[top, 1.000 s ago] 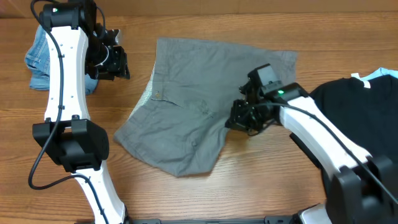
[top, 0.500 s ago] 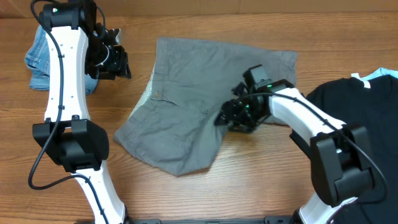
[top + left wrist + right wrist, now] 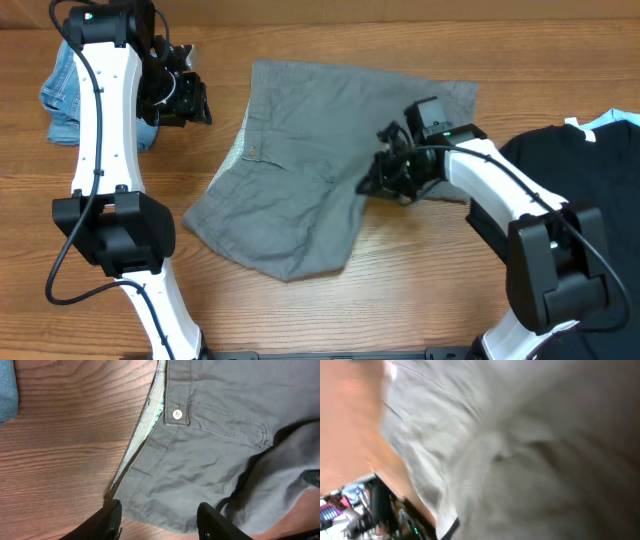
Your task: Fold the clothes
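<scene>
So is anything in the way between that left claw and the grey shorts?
Nothing visible. The left gripper hovers open beside the shorts, with only bare table between them; the denim garment lies on its far side.

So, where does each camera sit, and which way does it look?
Overhead: above the table, facing down on the shorts; both arms, left tool, right tool show.
Left wrist: over the shorts' button, facing down; its fingers at the bottom edge.
Right wrist: close to the shorts, blurred; no fingers discernible.
Shared: all three show the shorts.
</scene>
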